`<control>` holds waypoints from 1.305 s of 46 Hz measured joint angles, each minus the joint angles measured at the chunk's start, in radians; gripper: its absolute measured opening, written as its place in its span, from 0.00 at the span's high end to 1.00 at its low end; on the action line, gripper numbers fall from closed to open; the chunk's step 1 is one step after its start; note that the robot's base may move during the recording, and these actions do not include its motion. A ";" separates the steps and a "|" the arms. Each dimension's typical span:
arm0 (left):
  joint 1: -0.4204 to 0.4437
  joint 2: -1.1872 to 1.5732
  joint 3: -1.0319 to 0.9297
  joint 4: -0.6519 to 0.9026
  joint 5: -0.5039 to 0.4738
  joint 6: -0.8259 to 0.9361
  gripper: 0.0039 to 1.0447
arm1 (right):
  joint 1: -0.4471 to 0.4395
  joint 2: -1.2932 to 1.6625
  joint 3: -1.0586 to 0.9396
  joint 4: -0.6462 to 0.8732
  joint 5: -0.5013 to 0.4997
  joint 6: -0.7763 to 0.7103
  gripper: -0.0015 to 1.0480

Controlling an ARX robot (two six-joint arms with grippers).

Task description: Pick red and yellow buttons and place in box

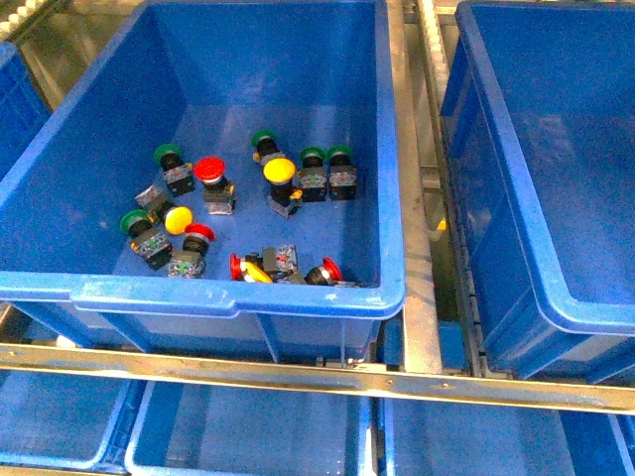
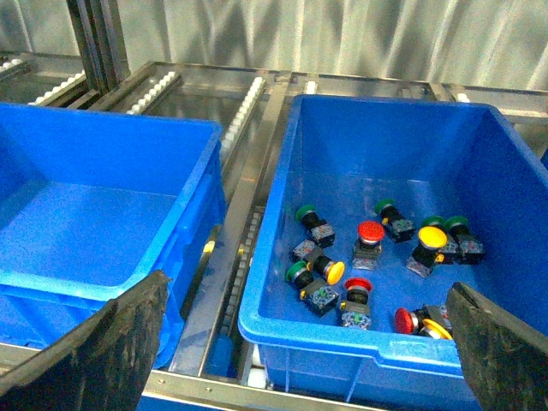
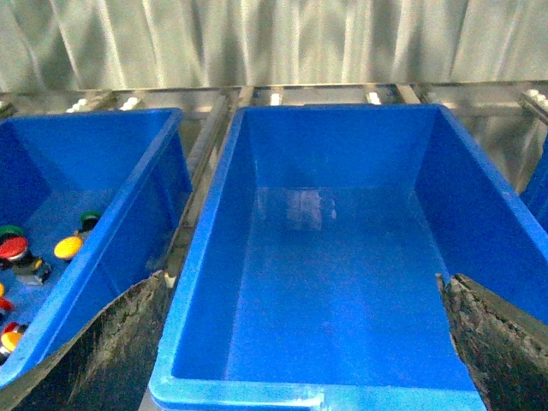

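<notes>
Dark fingers [image 2: 111, 351] of my left pincer [image 2: 306, 284] frame the button crate [image 2: 270, 223], spread wide and empty, poised above it for a pick, I judge. Red and yellow buttons [image 1: 280, 171] lie on that crate's floor, below and ahead. My right pincer [image 3: 301, 278], likewise released, hangs over the box [image 3: 214, 197] right of that crate.

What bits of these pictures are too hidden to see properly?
- Front view: the near rim of the button crate partly hides the closest red and yellow buttons.
- Front view: the box is cut off at the picture edge.
- Right wrist view: the button crate is cut off, so most buttons are hidden.
</notes>
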 joint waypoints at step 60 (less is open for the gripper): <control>0.000 0.000 0.000 0.000 0.000 0.000 0.08 | 0.000 0.000 0.000 0.000 0.000 0.000 0.07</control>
